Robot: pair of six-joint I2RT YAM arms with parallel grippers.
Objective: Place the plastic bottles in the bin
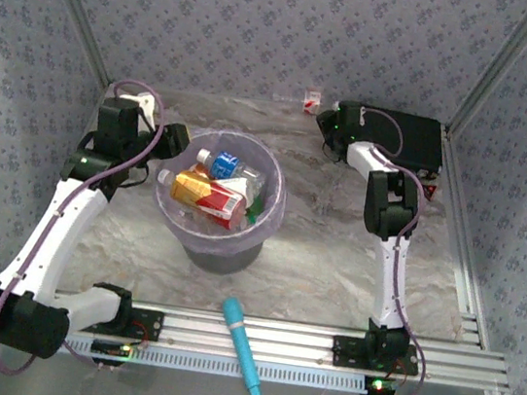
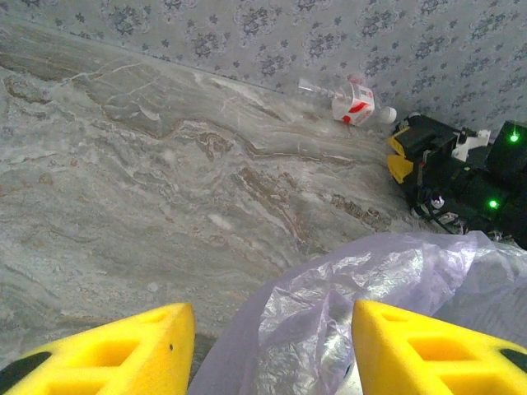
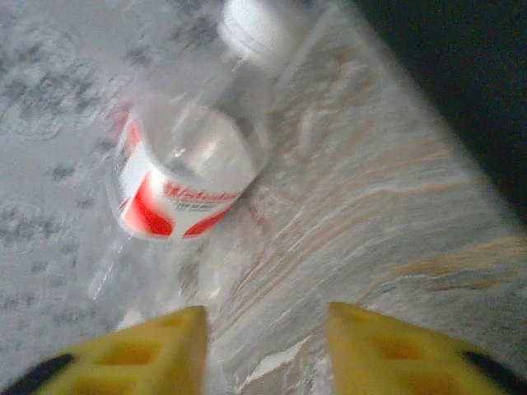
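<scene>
One red-and-white labelled bottle (image 3: 177,177) is seen lying on its side at the far edge of the table (image 1: 334,257). It is just ahead of the right gripper (image 3: 268,317), whose two fingers are parted with nothing held. At least four bottles (image 1: 224,164) are counted inside the one bin (image 1: 277,209), left of centre. The left gripper (image 2: 274,317) is parted over the bin's rim, empty.

The marbled grey-brown bench (image 1: 332,266) carried the pale-lilac bin (image 1: 277,209) left of its middle. A clear bottle (image 1: 310,103) with a red-and-white label lay by the back wall, near a flat black case (image 1: 414,140). A teal stick-shaped tool (image 1: 242,347) lay across the near rails.
</scene>
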